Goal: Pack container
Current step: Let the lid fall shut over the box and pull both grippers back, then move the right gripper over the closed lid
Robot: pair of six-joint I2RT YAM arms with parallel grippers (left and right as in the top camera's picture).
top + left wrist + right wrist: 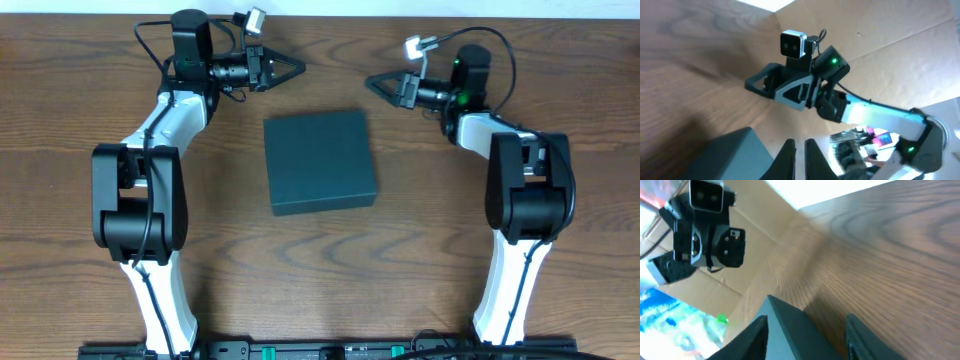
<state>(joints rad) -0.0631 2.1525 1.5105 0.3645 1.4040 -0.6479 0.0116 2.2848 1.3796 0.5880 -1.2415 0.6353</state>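
The container (318, 160), a dark teal-black square box with its lid down, lies flat in the middle of the table. My left gripper (300, 68) hovers behind its far left corner, pointing right. Its fingers are shut with nothing between them. In the left wrist view the left gripper (800, 142) is at the bottom edge, with the container (735, 155) below and to its left. My right gripper (370, 82) points left, just behind the box's far right corner. In the right wrist view the right gripper (806, 315) stands open, with a corner of the container (790, 335) showing between its fingers. It touches nothing.
The two grippers face each other across a short gap above the table's back edge. A brown cardboard wall (900, 55) stands on each side of the table. Each wrist view shows the other arm: the right arm (805, 85) and the left arm (705, 225). The arm bases (140, 200) flank the box.
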